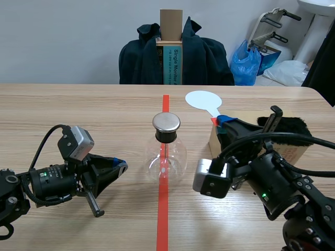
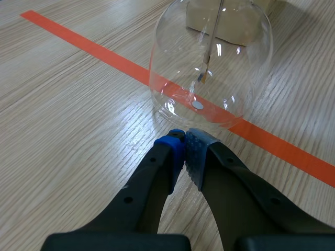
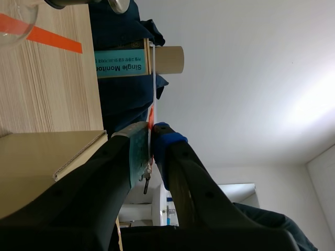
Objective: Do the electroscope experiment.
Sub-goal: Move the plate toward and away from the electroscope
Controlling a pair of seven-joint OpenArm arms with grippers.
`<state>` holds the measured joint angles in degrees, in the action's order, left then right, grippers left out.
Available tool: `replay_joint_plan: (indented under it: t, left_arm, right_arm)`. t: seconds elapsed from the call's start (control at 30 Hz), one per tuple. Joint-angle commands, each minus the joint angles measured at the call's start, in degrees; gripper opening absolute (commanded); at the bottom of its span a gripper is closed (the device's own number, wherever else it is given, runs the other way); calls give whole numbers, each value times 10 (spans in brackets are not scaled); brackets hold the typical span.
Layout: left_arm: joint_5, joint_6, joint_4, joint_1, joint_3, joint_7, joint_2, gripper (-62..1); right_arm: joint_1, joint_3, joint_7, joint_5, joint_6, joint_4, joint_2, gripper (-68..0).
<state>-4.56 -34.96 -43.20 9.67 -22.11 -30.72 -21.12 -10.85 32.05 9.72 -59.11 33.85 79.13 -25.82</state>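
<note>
Right gripper (image 1: 222, 121), reaching up from the lower right of the scene view, has its fingers clamped on the handle of a pale round paddle (image 1: 203, 99). The paddle's disc stands right of centre, above and behind the fingers. In the right wrist view the paddle shows edge-on as a thin strip pressed between the two pads. Just beside this gripper sits a cardboard box (image 1: 293, 149) with a tuft of black fur (image 1: 293, 125) on top.

At the lower left the left gripper (image 1: 122, 165) lies low over the table, its pads pressed together with nothing between them. It points at the electroscope (image 1: 166, 157) and stops just short of the glass. The electroscope is a clear round flask with a metal cap (image 1: 166, 123), standing at the centre of the frame on the orange-red tape line (image 1: 163, 209). The left wrist view shows a thin rod (image 2: 205, 68) hanging inside the glass.

The table (image 1: 78, 110) is pale wood with a fine grain, and the tape runs straight along its middle toward the far edge. Beyond that edge, at the upper centre, a dark jacket (image 1: 204, 57) is draped around a teal box (image 1: 172, 65) against a plain light wall (image 1: 68, 36). A blue plastic bag (image 1: 246, 65) lies at the upper right.
</note>
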Motion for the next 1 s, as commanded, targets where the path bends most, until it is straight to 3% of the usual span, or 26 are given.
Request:
replay_joint_plan:
  t: [0.0, 0.3, 0.7, 0.97]
  left_arm:
    - [4, -1, -7, 5, 2, -12, 3, -590]
    - [4, -1, -7, 5, 2, -12, 3, -590]
    - [4, -1, -7, 5, 2, -12, 3, -590]
    - [4, -1, -7, 5, 2, -12, 3, -590]
  right_arm:
    - [2, -6, -6, 3, 9, 15, -15, -667]
    - [-1, -6, 21, 3, 42, 15, -23, -667]
    - [-1, -6, 160, 3, 40, 15, -23, -667]
    - [-1, -5, 206, 3, 36, 15, -23, -667]
